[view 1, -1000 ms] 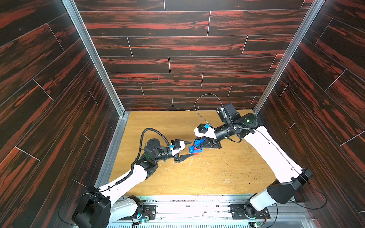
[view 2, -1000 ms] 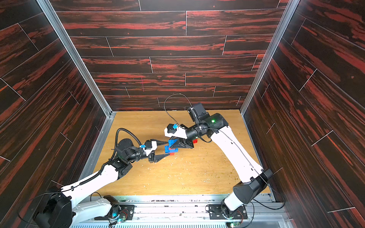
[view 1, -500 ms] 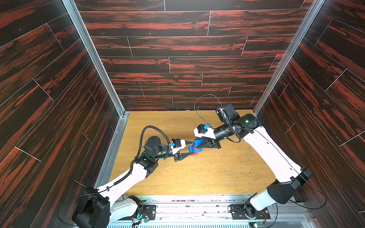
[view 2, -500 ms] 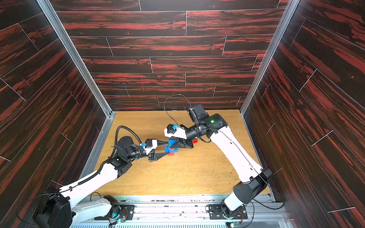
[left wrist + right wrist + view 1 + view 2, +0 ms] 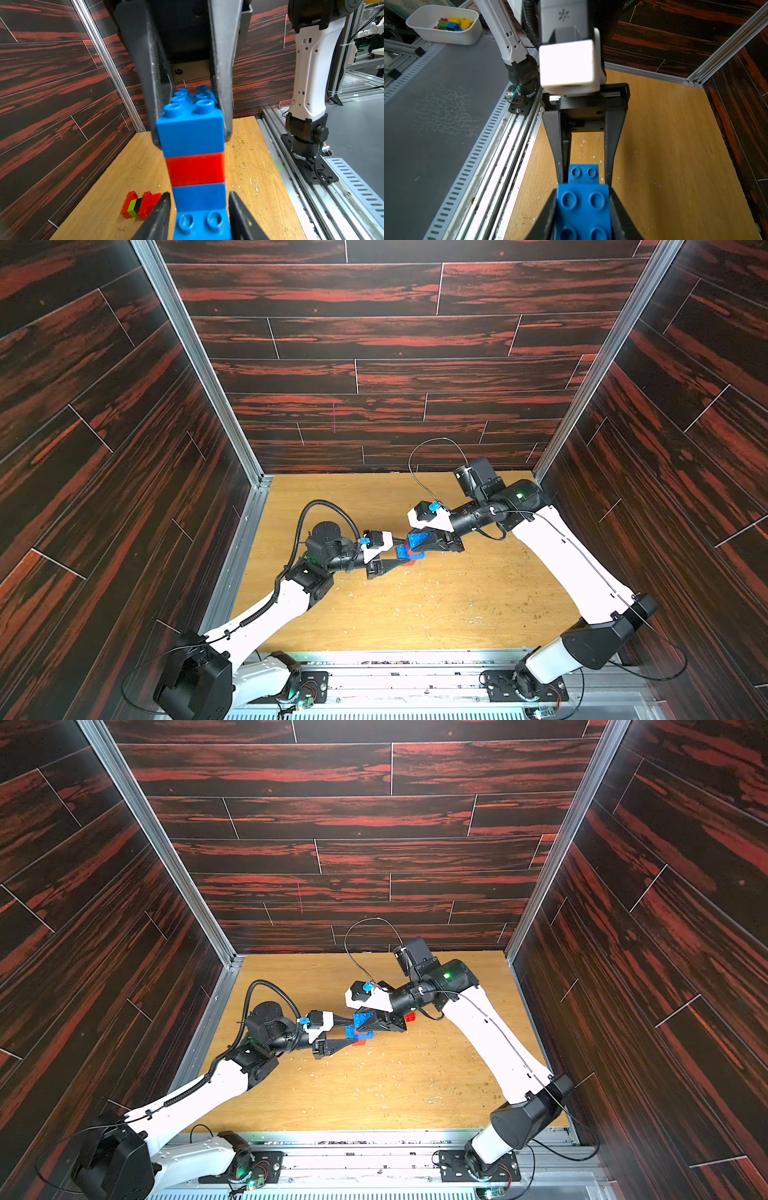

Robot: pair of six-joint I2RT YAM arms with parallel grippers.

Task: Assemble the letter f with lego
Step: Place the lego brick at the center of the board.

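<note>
Flagging the double grip: left fingers point(image 5: 158, 216) sit narrow either side of the low blue brick point(image 5: 583, 173), can't tell if gripping, while right fingers point(image 5: 623, 218) clamp the top blue brick point(image 5: 190, 135) of the blue-red-blue stack point(image 5: 195, 168), held above the bench point(image 5: 415, 614). Any twist between arms likely pops a stud joint or skews the stack; a dropped piece could hit the red-lime-black cluster point(image 5: 139, 205) lying beyond on the bench.

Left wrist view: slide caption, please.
Right claw holds a blue and red brick stack; left claw flanks its other end.
</note>
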